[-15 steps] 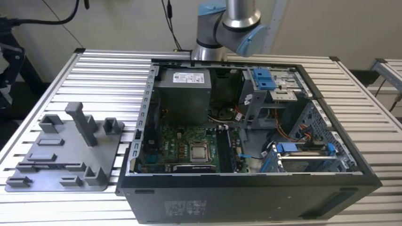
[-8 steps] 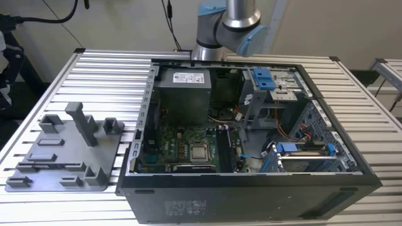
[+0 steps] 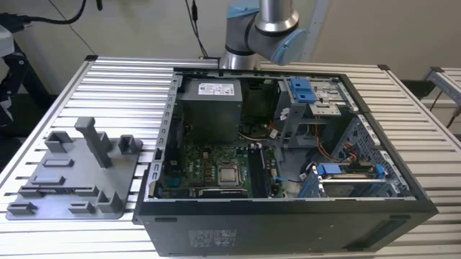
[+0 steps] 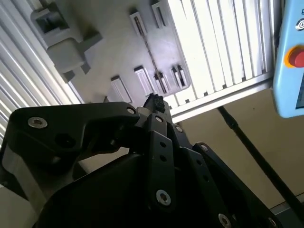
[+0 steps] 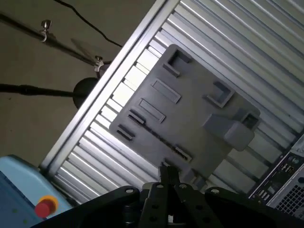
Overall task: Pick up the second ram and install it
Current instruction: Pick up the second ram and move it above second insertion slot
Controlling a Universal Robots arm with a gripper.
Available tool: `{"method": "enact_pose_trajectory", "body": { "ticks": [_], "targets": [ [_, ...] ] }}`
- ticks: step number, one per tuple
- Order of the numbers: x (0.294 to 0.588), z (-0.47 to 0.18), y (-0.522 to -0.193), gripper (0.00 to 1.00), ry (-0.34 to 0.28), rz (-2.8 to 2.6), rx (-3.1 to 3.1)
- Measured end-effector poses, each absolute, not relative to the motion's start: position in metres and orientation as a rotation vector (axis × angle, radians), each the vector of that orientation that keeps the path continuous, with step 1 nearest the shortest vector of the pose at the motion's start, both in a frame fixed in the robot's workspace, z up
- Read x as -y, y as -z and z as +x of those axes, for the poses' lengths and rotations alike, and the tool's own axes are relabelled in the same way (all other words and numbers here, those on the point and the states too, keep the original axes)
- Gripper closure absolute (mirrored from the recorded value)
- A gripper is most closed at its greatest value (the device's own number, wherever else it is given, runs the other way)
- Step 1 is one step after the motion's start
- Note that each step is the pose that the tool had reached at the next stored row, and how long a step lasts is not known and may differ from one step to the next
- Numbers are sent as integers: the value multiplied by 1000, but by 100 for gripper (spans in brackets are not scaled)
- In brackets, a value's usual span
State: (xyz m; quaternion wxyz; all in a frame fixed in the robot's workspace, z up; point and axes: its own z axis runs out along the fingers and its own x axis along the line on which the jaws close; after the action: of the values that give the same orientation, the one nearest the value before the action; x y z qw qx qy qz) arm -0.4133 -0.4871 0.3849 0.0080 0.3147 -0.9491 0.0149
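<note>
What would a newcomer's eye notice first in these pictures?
The open black computer case lying on the slatted metal table, its green motherboard exposed. At the exterior view's left sits a flat grey plastic holder tray; in the first wrist view the black pincer points toward it.

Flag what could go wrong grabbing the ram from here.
The second ram shows as a thin dark strip slotted in the gray holder tray; an off-line descent could strike the blocks at its ends. The gripper hangs shut over the tray; lowered that way, it could press on the ram.
</note>
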Motion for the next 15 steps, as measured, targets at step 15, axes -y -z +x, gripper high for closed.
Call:
{"method": "enact_pose_trajectory", "body": {
  "ticks": [15],
  "targets": [
    [487,-413,-384,89,-49,1239,2873]
  ]
}}
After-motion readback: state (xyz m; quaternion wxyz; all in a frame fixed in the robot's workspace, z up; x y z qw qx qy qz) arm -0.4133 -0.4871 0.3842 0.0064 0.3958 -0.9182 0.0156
